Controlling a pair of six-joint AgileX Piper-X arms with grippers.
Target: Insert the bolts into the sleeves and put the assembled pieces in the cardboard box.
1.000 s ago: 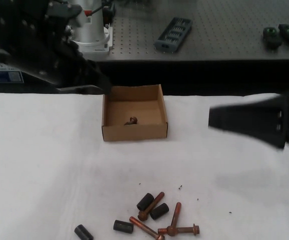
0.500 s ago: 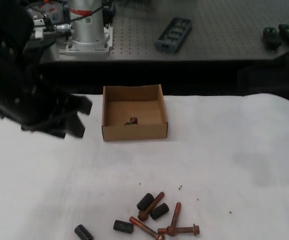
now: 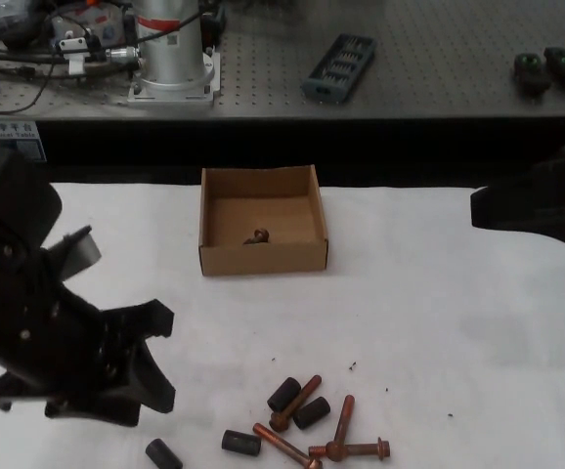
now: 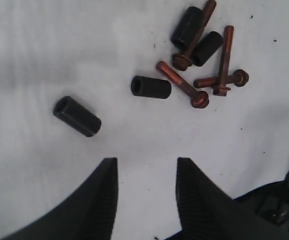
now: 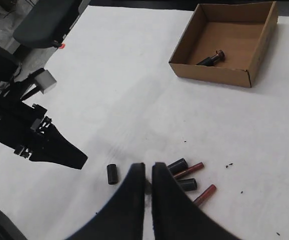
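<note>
the left gripper [image 4: 147, 165] hangs low over the white cloth [image 3: 458, 322] at the bench's near left, its jaws spread wide with nothing but bare cloth between them. just ahead of its fingertips lies a lone black sleeve [image 4: 77, 116], on its side and apart from everything else, close to the near edge of the high view. a second sleeve [image 4: 151, 87] lies a little farther on, with its closed side near the threaded tip of a slanted copper bolt [image 4: 182, 84]. past that, two more sleeves [image 4: 207, 48] sit on either side of another bolt [image 4: 194, 35], both touching it, and two crossed bolts [image 4: 224, 55] lie just beside them.

the right gripper [image 5: 148, 167] is held high over the cloth toward the bench's right edge, its jaws pressed almost together with only a thin slit between, pinching nothing.

the cardboard box [image 3: 263, 259] stands open-topped near the cloth's far edge, about midway across. one assembled piece [image 3: 256, 236] lies inside, near the near wall. a broad stretch of open cloth separates the box from the loose parts, and more open cloth runs out to the right of them.
</note>
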